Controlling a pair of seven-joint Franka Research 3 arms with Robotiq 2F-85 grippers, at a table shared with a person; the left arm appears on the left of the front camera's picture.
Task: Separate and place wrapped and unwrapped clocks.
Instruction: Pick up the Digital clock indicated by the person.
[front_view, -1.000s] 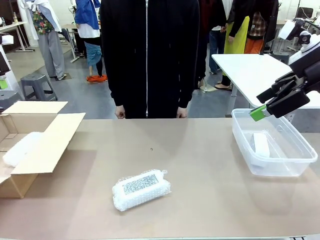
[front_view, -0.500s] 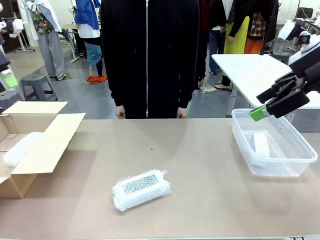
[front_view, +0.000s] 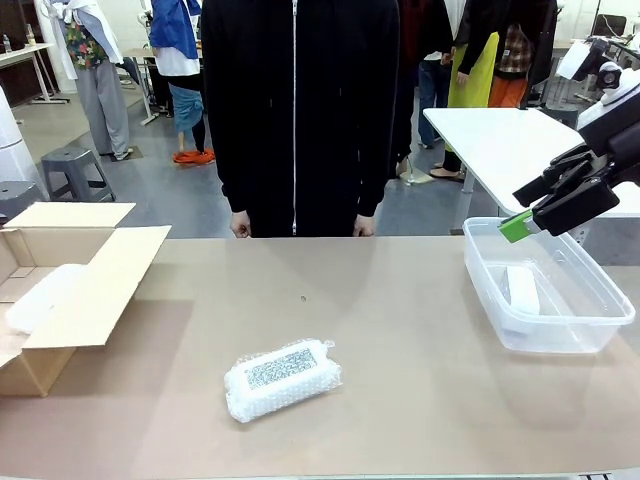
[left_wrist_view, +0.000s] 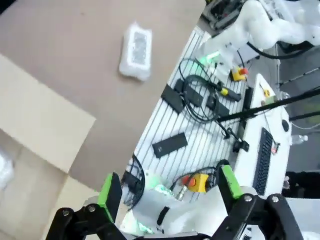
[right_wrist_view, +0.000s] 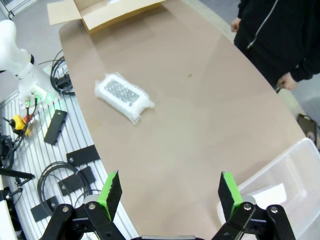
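Observation:
A bubble-wrapped clock (front_view: 283, 378) with a grey speckled panel lies on the table's near middle; it also shows as the wrapped clock (left_wrist_view: 136, 44) and the wrapped clock (right_wrist_view: 123, 96). Another wrapped bundle (front_view: 40, 297) rests in the cardboard box (front_view: 85, 290). A plain white block (front_view: 521, 290) lies inside the clear tub (front_view: 590, 330). My right gripper (front_view: 522, 208) hangs open above the tub's far left corner, holding nothing. My left gripper (left_wrist_view: 169, 186) is open and empty, high over the box flap (left_wrist_view: 40, 120) and the robot's side of the table.
A person in a black jacket stands at the far edge, hands (front_view: 240, 226) hanging by the table. Cables and controllers (left_wrist_view: 200, 100) lie on a slatted bench beside the table. A white side table (front_view: 500, 140) stands behind the tub.
In the front view the left arm's green-padded gripper at the left edge has moved out of the picture, leaving a white arm segment there. The right gripper and the clocks have stayed still.

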